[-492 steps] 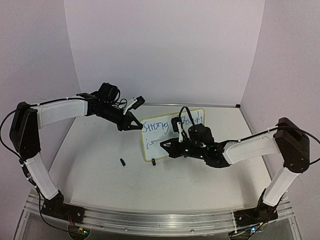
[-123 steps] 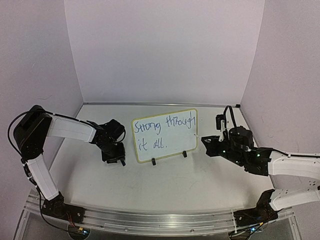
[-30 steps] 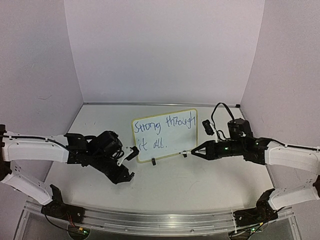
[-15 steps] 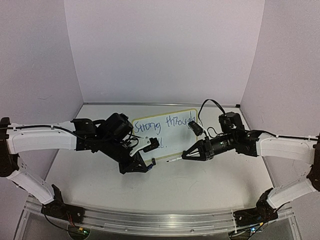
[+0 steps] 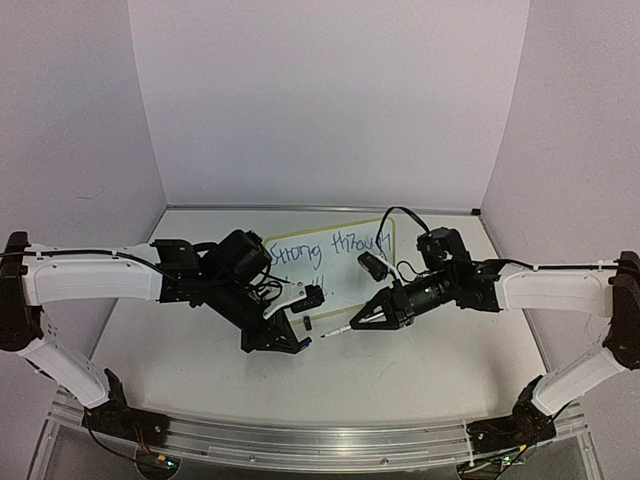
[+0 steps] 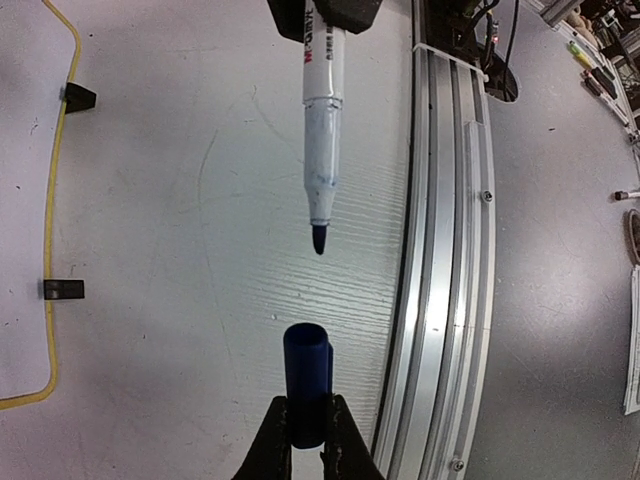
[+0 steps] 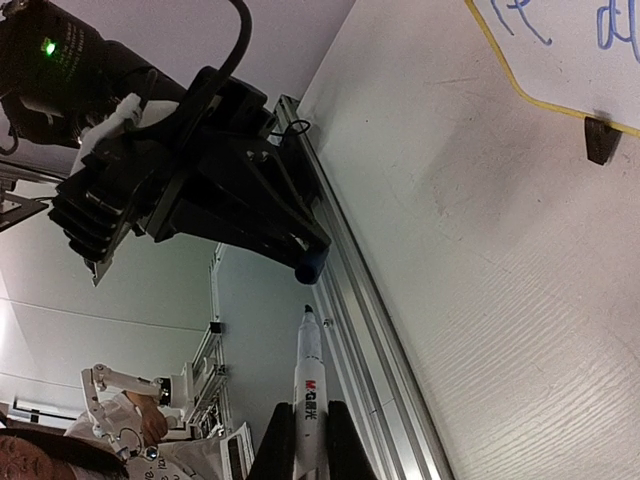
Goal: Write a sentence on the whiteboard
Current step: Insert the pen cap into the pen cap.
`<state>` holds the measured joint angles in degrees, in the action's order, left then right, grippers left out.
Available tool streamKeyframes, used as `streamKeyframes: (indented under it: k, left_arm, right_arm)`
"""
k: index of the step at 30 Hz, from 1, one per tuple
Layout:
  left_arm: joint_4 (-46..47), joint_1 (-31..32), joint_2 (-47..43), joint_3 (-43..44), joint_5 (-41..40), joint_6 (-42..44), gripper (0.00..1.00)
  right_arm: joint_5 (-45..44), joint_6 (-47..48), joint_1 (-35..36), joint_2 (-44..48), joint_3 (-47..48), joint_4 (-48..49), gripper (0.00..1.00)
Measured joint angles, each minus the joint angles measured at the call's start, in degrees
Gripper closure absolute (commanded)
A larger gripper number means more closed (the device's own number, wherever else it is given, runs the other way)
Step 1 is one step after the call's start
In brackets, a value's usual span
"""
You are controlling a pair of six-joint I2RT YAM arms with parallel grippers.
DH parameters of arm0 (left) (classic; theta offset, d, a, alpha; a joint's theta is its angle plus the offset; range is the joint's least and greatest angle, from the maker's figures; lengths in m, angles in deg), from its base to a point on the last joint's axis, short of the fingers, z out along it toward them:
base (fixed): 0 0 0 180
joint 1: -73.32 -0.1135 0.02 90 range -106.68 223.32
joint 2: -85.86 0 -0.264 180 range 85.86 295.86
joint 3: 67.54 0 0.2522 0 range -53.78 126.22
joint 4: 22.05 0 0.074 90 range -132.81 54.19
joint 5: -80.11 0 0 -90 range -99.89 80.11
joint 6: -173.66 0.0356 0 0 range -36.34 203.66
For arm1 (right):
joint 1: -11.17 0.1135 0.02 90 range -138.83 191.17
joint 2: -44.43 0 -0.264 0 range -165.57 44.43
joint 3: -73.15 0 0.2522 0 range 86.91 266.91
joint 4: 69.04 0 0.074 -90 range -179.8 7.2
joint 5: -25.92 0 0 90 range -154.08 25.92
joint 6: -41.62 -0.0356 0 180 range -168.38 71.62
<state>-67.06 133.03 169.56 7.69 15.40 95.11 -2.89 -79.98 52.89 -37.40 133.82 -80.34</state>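
- Recapping, by the look of it: the left hand (image 6: 307, 420) is clamped on a blue cap (image 6: 306, 365). Its open end faces the marker (image 6: 322, 120), whose dark tip hangs just apart from it and nearly in line.
- Fingers of the right hand (image 7: 307, 440) are pressed together on the marker's white barrel, well back from the nib. That leaves the front end free to enter the cap.
- Both hands meet in the air above the worktop (image 5: 400, 375), in front of the whiteboard (image 5: 335, 262) rather than against it. The nib touches no surface.
- Propped on black clip feet (image 6: 78, 97), the whiteboard stands at the back middle of the worktop, its yellow-framed face carrying blue handwriting. From above, a top line reads roughly "Strong through"; a lower line is partly hidden behind the left arm.
- Words on the board and a pen turned away from it suggest the writing is done or nearly so. Closing the pen would then be the tidy-up step, though that is a judgement, not a certainty.
- Next move seems to call for a short, straight push of tip into cap. A slight sideways offset could smear ink on the cap's rim or knock the cap askew in its grip.
- Metal rail (image 6: 445, 200) runs along the worktop's near edge, on the arms' side of the meeting point.
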Motion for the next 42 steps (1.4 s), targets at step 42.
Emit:
streamKeyframes:
  k: [42]
  left_arm:
    - [-0.8, 0.1, 2.2, 0.1, 4.7, 0.2, 1.0]
  right_arm:
    - [0.5, 0.6, 5.8, -10.0, 6.5, -0.6, 1.0]
